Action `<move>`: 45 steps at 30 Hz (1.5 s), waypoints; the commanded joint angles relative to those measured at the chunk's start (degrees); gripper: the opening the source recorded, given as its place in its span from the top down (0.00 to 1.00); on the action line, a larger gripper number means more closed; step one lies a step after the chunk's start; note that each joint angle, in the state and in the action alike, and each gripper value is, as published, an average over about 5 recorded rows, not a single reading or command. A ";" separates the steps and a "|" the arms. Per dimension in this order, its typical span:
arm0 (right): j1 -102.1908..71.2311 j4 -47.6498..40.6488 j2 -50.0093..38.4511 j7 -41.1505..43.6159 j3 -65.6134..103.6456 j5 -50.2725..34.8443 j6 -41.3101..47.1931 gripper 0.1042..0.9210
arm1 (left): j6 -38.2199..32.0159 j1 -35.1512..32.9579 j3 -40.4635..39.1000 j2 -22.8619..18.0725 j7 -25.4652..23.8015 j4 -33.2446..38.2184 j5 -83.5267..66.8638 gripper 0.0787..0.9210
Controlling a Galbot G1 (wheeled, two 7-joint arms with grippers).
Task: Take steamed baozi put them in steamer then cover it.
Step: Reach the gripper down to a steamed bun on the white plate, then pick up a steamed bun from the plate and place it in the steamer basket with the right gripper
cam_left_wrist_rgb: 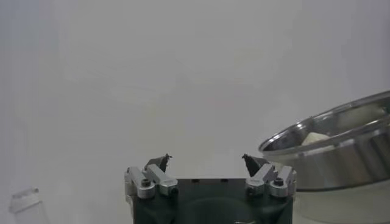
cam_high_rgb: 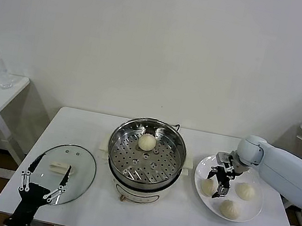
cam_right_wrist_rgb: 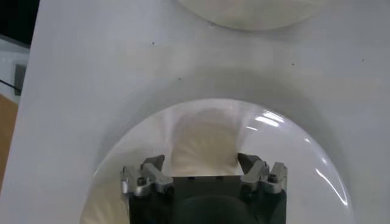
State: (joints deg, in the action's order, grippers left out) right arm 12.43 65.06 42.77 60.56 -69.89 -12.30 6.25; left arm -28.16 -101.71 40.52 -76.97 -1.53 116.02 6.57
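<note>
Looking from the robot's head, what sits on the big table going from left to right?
Left tool over the glass lid → steamer with one bun inside → right tool at the plate with three buns.

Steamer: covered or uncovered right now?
Uncovered: the steamer shows its perforated tray and one baozi; the glass lid lies beside it.
</note>
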 commanded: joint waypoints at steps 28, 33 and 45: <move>43.30 14.76 15.71 6.71 -14.98 -31.13 7.41 0.32 | 0.24 -0.01 -2.53 1.22 -0.07 0.75 1.48 0.12; 40.49 17.24 22.05 1.14 -16.66 -33.85 10.05 0.33 | 0.29 0.12 -3.18 1.11 -0.06 0.60 1.91 0.12; 30.69 13.84 31.90 -11.48 -19.01 -31.79 12.28 0.33 | 0.00 0.73 -3.77 0.52 0.05 -0.05 2.44 0.12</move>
State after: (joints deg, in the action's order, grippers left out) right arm 46.07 78.49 66.31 57.02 -86.91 -41.73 16.10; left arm -28.03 -101.10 37.03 -76.33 -1.51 116.27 8.75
